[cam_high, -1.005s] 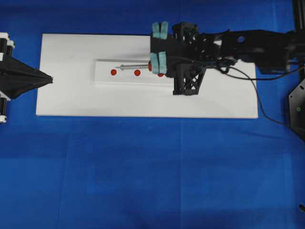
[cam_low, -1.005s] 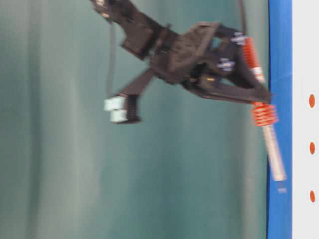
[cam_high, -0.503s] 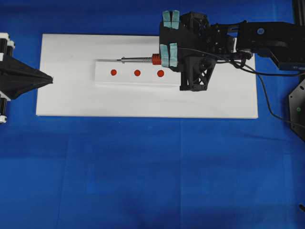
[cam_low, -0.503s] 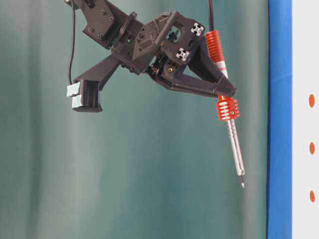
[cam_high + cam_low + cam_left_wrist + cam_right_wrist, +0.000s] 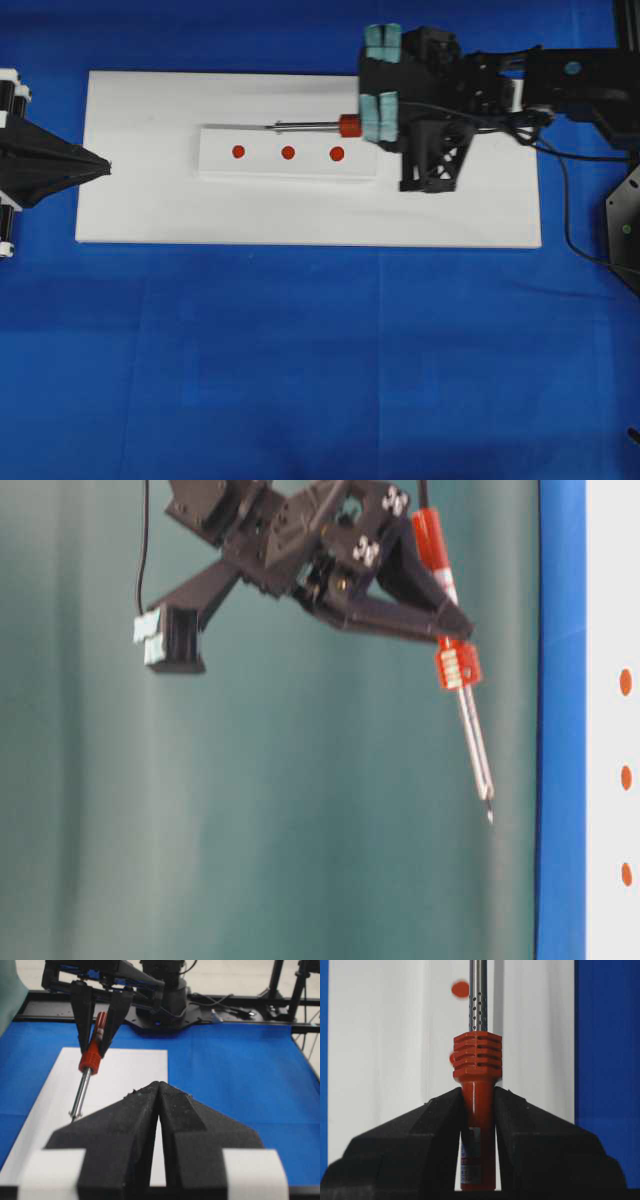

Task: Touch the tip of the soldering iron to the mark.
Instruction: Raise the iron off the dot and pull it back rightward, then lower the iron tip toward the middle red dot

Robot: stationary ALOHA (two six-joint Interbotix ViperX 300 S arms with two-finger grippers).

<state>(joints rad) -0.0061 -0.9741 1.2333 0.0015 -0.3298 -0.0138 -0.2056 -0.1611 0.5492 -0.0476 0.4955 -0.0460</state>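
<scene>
The soldering iron (image 5: pixel 320 126) is pinched by its orange-red handle between the two black fingers (image 5: pixel 410 1155) of the right end effector (image 5: pixel 380 72), as is seen plainly in the right wrist view, where the handle is clamped just below its ribbed collar. The silver shaft projects forward from the end effector, away from the arm, and ends in a thin pointed tip. In the table-level view the iron is seen tilted, tip lowest, and the tip is held apart from the white surface, with open space between them.

Ahead of and just to one side of the right end effector, a raised white strip (image 5: pixel 285 165) lies on a larger white board (image 5: pixel 150 210), and three red marks (image 5: pixel 288 153) are set in a row on that strip. In the overhead view the shaft runs along the far edge of the strip, beside the row of marks and not over any one of them. The board rests on a counter (image 5: pixel 300 350) covered with blue cloth. A black cord (image 5: pixel 570 210) trails from behind the right end effector toward the edge of the counter.

The left end effector (image 5: pixel 158 1091) is pressed together, its two black fingers meeting at a point, and nothing is held in it. It is kept at the opposite short end of the board, well apart from the iron, which is seen ahead of it in the left wrist view.
</scene>
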